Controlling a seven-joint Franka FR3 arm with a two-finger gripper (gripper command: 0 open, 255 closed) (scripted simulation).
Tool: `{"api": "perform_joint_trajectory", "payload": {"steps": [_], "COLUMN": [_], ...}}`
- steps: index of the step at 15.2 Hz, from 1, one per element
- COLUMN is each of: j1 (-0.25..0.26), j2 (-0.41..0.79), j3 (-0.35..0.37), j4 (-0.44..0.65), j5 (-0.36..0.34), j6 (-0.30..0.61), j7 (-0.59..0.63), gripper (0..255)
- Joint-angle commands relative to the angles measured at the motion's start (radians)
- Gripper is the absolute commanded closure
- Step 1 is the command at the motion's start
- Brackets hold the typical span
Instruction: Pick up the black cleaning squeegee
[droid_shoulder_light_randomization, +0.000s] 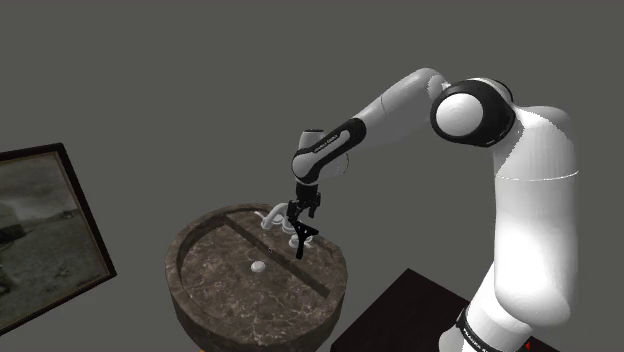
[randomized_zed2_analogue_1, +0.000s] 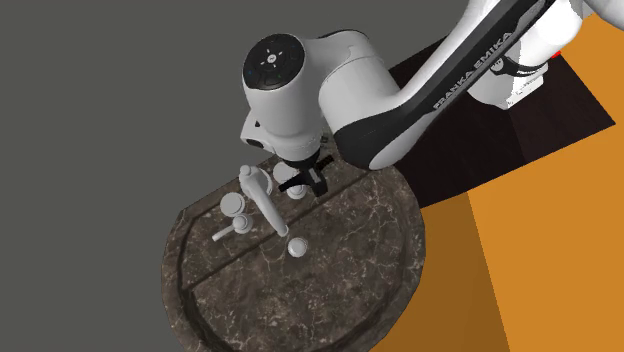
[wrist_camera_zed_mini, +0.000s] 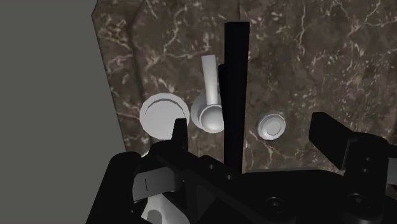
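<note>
Showing squeegee (wrist_camera_zed_mini: 235, 89) | black, slim, straight bar | inside spread end effector (wrist_camera_zed_mini: 252, 125)

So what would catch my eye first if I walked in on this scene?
A big white robot arm bends down over a round sink of dark veined stone, its black gripper hanging close to the white tap. In the wrist view, a long black squeegee runs straight out from the gripper across the stone. A framed picture sits at the shoulder view's left edge.
</note>
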Motion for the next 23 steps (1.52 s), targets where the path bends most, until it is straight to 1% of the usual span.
{"api": "perform_joint_trajectory", "payload": {"steps": [1, 7, 9, 10, 19, 23], "j1": [-0.002, -0.004, -0.004, -0.003, -0.004, -0.003], "j2": [0.047, 0.108, 0.114, 0.115, 0.114, 0.073], "j3": [0.002, 0.005, 0.005, 0.006, 0.005, 0.003], "j4": [0.030, 0.031, 0.032, 0.033, 0.032, 0.029], "j5": [0.004, 0.010, 0.011, 0.011, 0.011, 0.007], "j6": [0.017, 0.076, 0.082, 0.082, 0.082, 0.043], "j7": [-0.006, -0.015, -0.016, -0.015, -0.016, -0.010], "gripper": [0, 0, 0, 255, 255, 255]}}
